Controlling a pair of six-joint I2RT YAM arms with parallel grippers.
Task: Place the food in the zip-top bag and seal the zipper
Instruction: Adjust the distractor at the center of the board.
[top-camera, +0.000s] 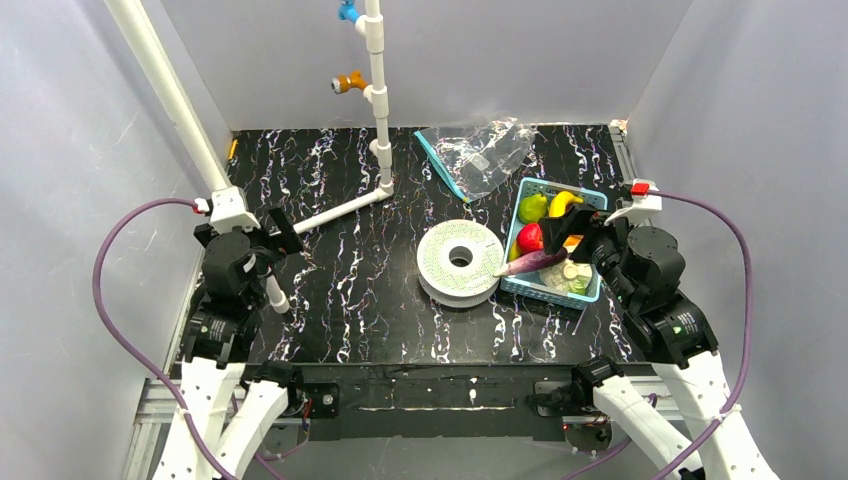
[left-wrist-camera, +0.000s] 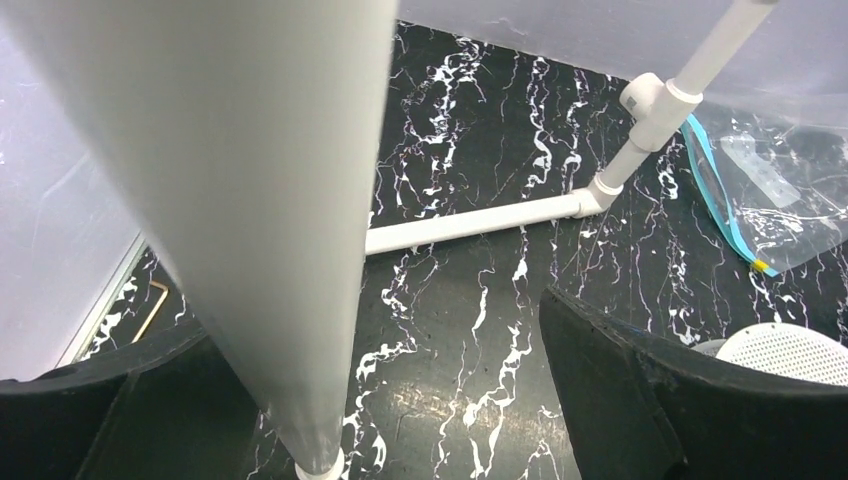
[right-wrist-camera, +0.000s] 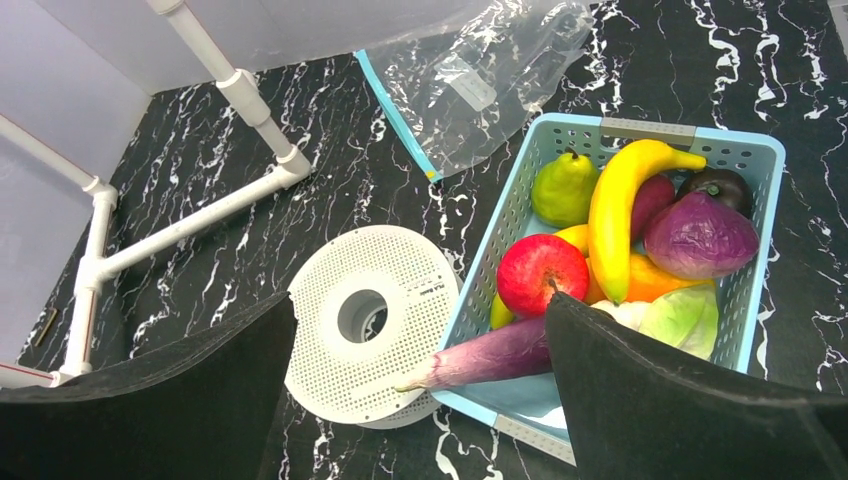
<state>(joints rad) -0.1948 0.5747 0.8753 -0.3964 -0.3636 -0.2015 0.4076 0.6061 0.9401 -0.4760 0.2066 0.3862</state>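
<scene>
The clear zip-top bag (top-camera: 482, 152) lies flat at the back of the table, its teal zipper (top-camera: 440, 165) along the left edge. It also shows in the right wrist view (right-wrist-camera: 480, 80). The food sits in a light-blue basket (top-camera: 549, 293): red apple (right-wrist-camera: 540, 272), banana (right-wrist-camera: 620, 210), pear (right-wrist-camera: 562, 190), an orange piece (right-wrist-camera: 650, 282), and the purple eggplant (right-wrist-camera: 490, 358) poking over the near-left rim. My right gripper (top-camera: 572, 243) is open and empty above the basket. My left gripper (top-camera: 278, 240) is open and empty at the far left.
A white perforated spool (top-camera: 460, 262) lies just left of the basket. A white pipe frame (top-camera: 380, 100) stands at the back, with a floor bar (top-camera: 340, 208) and a slanted pipe (left-wrist-camera: 250, 200) passing close between my left fingers. Grey walls enclose the table.
</scene>
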